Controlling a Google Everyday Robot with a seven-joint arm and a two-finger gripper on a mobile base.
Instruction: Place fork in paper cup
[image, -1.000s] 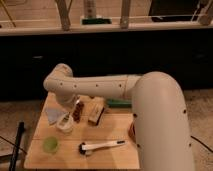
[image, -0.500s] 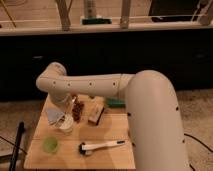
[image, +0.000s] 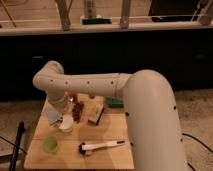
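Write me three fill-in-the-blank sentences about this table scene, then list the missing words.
1. The gripper hangs just above the ____ cup.
2. The small cup near the table's front left corner is ____ in colour.
3. The white-handled brush lies with its ____ head pointing toward the green cup.

Missing words: paper; green; black

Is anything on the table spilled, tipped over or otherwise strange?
Nothing stands out. The paper cup and green cup stand upright, the brush lies flat, and the gripper hangs beside the paper cup. No spill shows.
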